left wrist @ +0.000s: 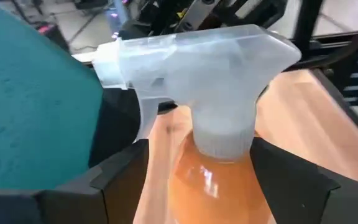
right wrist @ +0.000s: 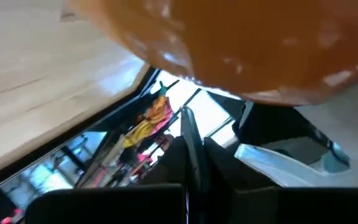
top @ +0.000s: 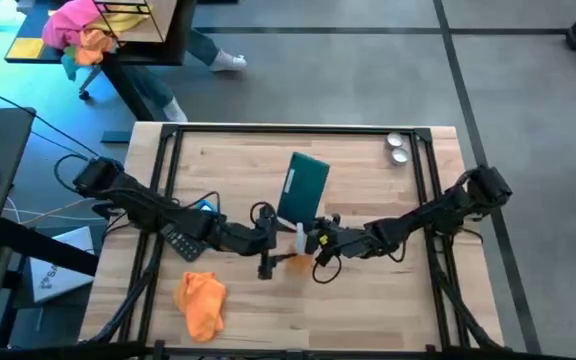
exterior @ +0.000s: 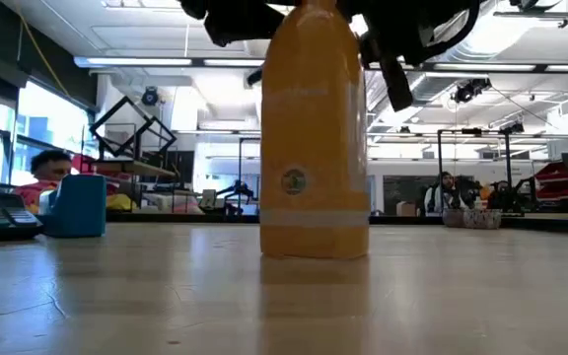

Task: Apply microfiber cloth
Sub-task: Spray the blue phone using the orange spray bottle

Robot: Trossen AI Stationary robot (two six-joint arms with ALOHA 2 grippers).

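Observation:
The microfiber cloth (top: 201,303), a bright-orange rag, lies crumpled on the table near its front left, and neither gripper touches it. A clear spray bottle (exterior: 314,138) of orange liquid stands upright on its base at the table's middle. My left gripper (top: 271,243) reaches in from the left and is open around the bottle below its white spray head (left wrist: 197,68). My right gripper (top: 318,247) comes from the right. Its fingers (right wrist: 188,180) are shut and sit close to the bottle's white trigger (right wrist: 278,163). My left gripper has the bottle's neck and shoulder (left wrist: 219,155), just under the spray head, between its two fingers. The fingers come level from the table's left. The bottle stays upright with its base on the table. My right gripper is beside the trigger; I cannot tell whether it touches it.
A teal box (top: 303,185) lies just beyond the bottle. A dark calculator (top: 180,242) sits under the left arm. Two small metal cups (top: 398,148) stand at the far right. A pink-and-orange fabric bundle (top: 83,30) rests on a side table beyond the far edge.

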